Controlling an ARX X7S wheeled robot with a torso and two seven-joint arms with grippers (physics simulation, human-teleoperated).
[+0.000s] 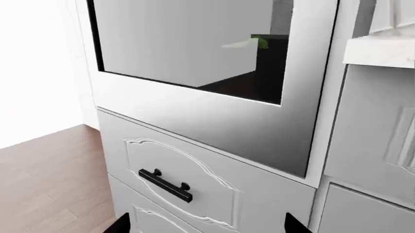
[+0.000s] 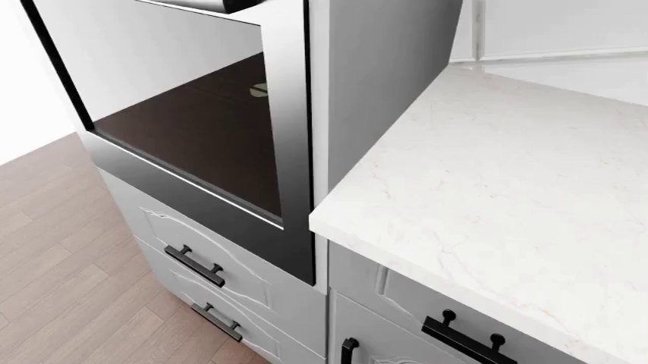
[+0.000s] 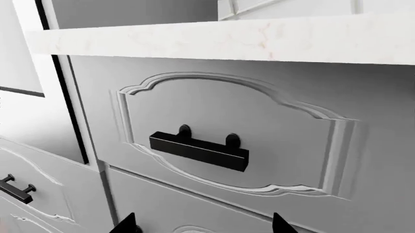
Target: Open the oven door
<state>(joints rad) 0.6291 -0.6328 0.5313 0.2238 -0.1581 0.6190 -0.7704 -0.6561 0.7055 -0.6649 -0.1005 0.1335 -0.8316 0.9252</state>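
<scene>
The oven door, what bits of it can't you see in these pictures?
- oven door top and any handle: cut off by the head view's upper edge.
- Inside the oven: hidden by reflections on the glass.
- left gripper and right gripper: only fingertips show at the wrist views' edges.

The left wrist view faces the oven door [image 1: 214, 97], a dark reflective glass pane set in a brushed steel frame, standing flush and closed in its tall housing. Just below it sits a light-grey drawer front [image 1: 194, 179] with an ornate raised outline and a black bar handle [image 1: 165, 185], and a second drawer front [image 1: 152, 221] shows partly beneath that. Two dark fingertips [image 1: 295, 225] of the left end effector [image 1: 207, 226] poke in at the frame's edge, set well apart, with wooden floor [image 1: 45, 184] to one side and a pale worktop edge [image 1: 379, 51] at the other.
</scene>
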